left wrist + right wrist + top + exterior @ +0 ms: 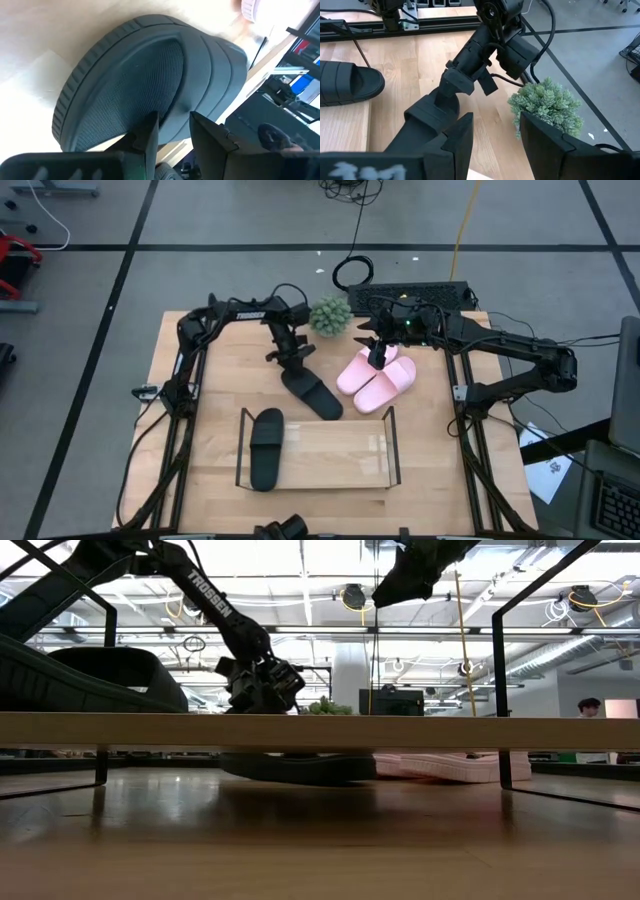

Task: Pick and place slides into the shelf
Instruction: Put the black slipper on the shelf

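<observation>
Left gripper [292, 358], arm bent down mid-table, fingers [150, 132] at the toe end of one matte black slide [311, 392]. Second black slide [266, 448] lies at the left end of the wooden shelf [340, 452] near the front edge. Right gripper [377, 356] hangs over the pale pink slides [377, 376], fingers spread, apparently holding nothing.

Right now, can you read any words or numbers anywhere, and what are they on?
"TROSSEN" in white letters, on the left arm, read in the low view.
The high view shows white lettering on that arm too, the same word.
White marks on the right gripper body in its own wrist view are too blurred to read.
No readable text on the slides or shelf.
</observation>
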